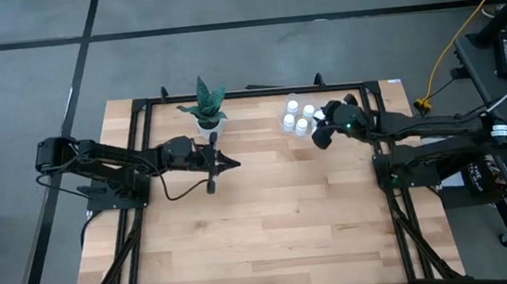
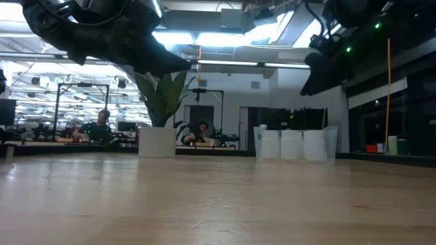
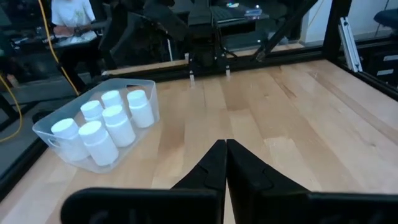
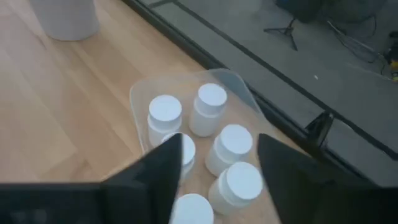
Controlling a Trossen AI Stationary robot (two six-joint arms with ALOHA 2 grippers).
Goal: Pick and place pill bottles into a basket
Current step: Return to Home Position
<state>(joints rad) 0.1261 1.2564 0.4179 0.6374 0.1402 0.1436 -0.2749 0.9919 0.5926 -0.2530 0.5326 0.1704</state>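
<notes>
- A shallow, clear plastic basket with rounded corners (image 3: 138,83) sits on the pale wooden table (image 1: 271,224), close to the far edge and on the right arm's side.
- All six small white cylindrical pill bottles with white caps (image 3: 118,124) stand upright inside it. They are packed close together, and several touch their neighbours.
- In the low view the bottles appear as a row of white cylinders behind the basket's see-through wall (image 2: 330,141).
- The right hand (image 4: 219,146) hangs in the air just beside the basket, at the side facing its own arm. Its two dark fingers are spread wide and grip nothing. In the right wrist view, the bottle caps (image 4: 210,106) show between and below those fingers.
- The left hand (image 3: 225,146) is raised over the table on the left arm's side, well apart from the basket. Its fingers are pressed together tip to tip and it carries nothing.
- A round white pot (image 1: 209,120) holding a green leafy plant (image 1: 207,98) stands near the table's far edge. It is to the left of the basket and apart from it, and the left hand (image 1: 232,163) is just in front of it.
</notes>
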